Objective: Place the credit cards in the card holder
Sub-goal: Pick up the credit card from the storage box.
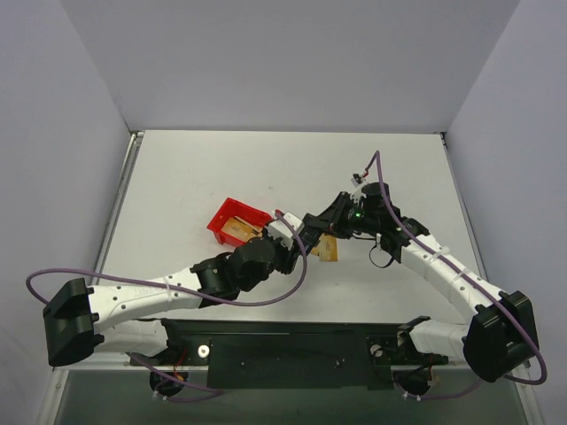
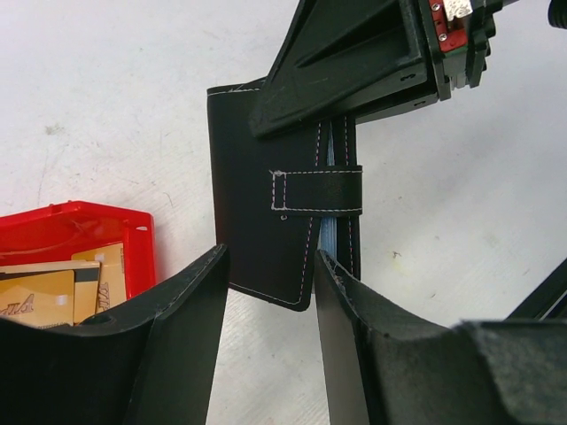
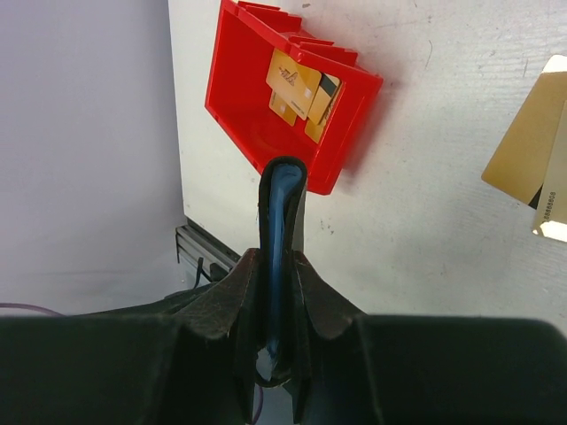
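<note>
The card holder (image 2: pixel 257 195) is a black folded wallet with a strap and a pale blue inside, held up above the table. My right gripper (image 3: pixel 276 257) is shut on it, and that view shows it edge-on (image 3: pixel 282 204). My left gripper (image 2: pixel 270 257) is open, with the lower corner of the wallet's front flap between its fingertips. Its right finger (image 2: pixel 341 301) lies along the flap's edge by the blue gap. Some gold credit cards (image 3: pixel 301 88) lie in the red bin (image 3: pixel 239 97). Others (image 3: pixel 527 146) (image 1: pixel 328 249) lie on the table, under the grippers.
The red bin (image 1: pixel 232 212) stands just left of both grippers (image 1: pixel 306 230), close beside the left wrist. The table's left rail (image 1: pixel 120 204) and grey side walls border the white surface. A purple cable loops over each arm.
</note>
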Tool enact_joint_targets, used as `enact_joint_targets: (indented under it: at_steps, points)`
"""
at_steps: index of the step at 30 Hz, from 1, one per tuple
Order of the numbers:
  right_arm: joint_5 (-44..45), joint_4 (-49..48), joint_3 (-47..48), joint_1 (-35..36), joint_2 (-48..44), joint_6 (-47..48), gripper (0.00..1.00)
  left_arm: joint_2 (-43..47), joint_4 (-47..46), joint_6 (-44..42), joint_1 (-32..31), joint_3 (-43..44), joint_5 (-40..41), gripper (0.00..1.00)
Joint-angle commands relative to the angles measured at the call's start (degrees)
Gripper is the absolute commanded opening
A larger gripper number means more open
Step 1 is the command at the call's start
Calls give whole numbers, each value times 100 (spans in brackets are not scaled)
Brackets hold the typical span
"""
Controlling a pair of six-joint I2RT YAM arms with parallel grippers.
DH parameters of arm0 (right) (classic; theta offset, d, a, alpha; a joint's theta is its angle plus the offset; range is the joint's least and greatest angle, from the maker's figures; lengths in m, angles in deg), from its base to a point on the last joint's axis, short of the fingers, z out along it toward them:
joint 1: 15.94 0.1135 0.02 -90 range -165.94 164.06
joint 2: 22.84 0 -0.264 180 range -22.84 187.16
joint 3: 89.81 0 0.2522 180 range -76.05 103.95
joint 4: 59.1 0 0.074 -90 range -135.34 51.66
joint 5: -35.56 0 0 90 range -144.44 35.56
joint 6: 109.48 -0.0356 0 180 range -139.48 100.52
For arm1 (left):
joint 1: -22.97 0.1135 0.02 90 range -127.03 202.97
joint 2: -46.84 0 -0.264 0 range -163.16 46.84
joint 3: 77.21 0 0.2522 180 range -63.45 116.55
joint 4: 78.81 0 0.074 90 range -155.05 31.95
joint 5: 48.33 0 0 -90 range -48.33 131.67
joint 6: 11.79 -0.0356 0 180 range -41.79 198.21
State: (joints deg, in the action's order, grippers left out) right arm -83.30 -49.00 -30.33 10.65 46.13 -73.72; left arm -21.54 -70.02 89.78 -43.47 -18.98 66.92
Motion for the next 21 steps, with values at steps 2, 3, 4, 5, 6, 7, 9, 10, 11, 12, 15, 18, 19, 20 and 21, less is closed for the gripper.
enact_joint_targets:
  at_steps: [2,3,4,5,6,7,9,10,11,12,15,18,19,20,21]
  points:
    - [-216,-249,-1,-31,-138,-87,0,79,5,-138,131,-8,190,53]
    - [-225,-258,-1,-31,-138,-104,0,70,14,-155,131,0,199,53]
    - [-234,-258,-10,-31,-138,-105,0,53,14,-164,131,-8,190,53]
    - [-243,-275,-10,-31,-129,-113,0,35,5,-182,131,-8,199,52]
    - [-260,-284,-19,-31,-129,-122,0,9,14,-190,131,0,199,52]
    - [-269,-293,-19,-31,-129,-131,0,-9,14,-199,131,0,190,52]
    - [-295,-328,-19,-40,-112,-148,0,-70,5,-234,131,9,164,45]
    - [-304,-328,-19,-40,-94,-148,0,-88,5,-252,131,27,155,43]
    - [-330,-346,-10,-40,-86,-166,0,-131,5,-278,131,36,129,36]
    - [-339,-372,-10,-40,-68,-175,0,-158,14,-313,131,79,120,31]
    - [-401,-425,-19,-31,-15,-227,0,-272,49,-375,96,123,94,25]
    - [-445,-460,-19,-48,11,-236,0,-343,66,-436,43,132,155,23]
    - [-445,-469,-19,-40,20,-245,0,-369,84,-454,34,141,181,23]
    - [-462,-478,-19,-40,20,-245,0,-404,93,-472,17,158,190,23]
    - [-462,-486,-19,-48,20,-254,0,-413,93,-480,8,159,208,23]
